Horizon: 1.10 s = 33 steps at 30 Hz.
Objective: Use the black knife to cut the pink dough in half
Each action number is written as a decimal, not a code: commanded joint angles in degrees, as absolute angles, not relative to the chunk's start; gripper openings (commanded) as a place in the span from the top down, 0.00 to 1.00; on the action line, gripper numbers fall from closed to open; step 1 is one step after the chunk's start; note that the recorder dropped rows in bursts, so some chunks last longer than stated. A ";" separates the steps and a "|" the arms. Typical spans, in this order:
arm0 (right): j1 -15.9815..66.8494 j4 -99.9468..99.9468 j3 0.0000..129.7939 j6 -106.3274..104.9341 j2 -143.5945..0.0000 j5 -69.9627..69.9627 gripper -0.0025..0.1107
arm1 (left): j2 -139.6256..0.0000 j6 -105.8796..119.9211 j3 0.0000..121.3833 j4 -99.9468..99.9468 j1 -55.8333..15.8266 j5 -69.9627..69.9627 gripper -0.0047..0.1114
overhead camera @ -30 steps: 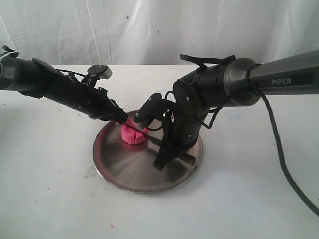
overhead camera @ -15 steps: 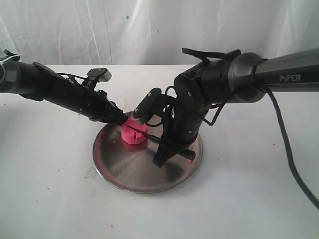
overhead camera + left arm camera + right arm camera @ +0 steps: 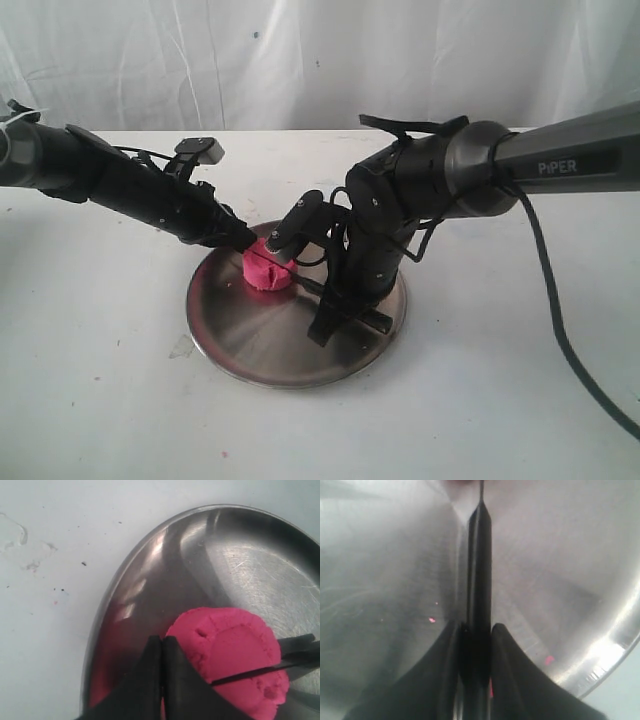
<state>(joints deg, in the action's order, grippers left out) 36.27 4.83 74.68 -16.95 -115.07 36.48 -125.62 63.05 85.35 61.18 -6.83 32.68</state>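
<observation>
Dough (image 3: 267,272) sits on plate (image 3: 250,345), just left of centre in the exterior frame, on the worktop (image 3: 100,380). Knife (image 3: 250,673) blade lies across its top, biting in. Right jaws clamped on the knife handle. Left jaws together, tips at the dough's edge. Press straight down through the middle with the blade level, left tips pinching the blade's far end.

My exterior cam slants down at the table (image 3: 90,400); both wrist cams sit close over the shared plate (image 3: 240,350).
</observation>
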 commanded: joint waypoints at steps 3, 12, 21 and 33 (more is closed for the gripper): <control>35.95 4.44 74.87 -16.75 -113.52 34.39 0.98 | -126.67 62.96 84.78 58.70 -7.31 35.90 0.96; 35.95 4.44 74.87 -16.89 -112.22 34.52 0.98 | -126.67 62.96 84.78 58.70 -7.31 35.79 0.96; 35.95 4.44 74.76 -16.89 -114.57 35.04 0.98 | -124.61 62.96 84.78 58.51 -6.34 35.89 0.96; 35.95 4.85 74.87 -16.89 -113.83 40.64 0.98 | -120.44 62.84 84.78 57.75 -4.65 37.69 0.96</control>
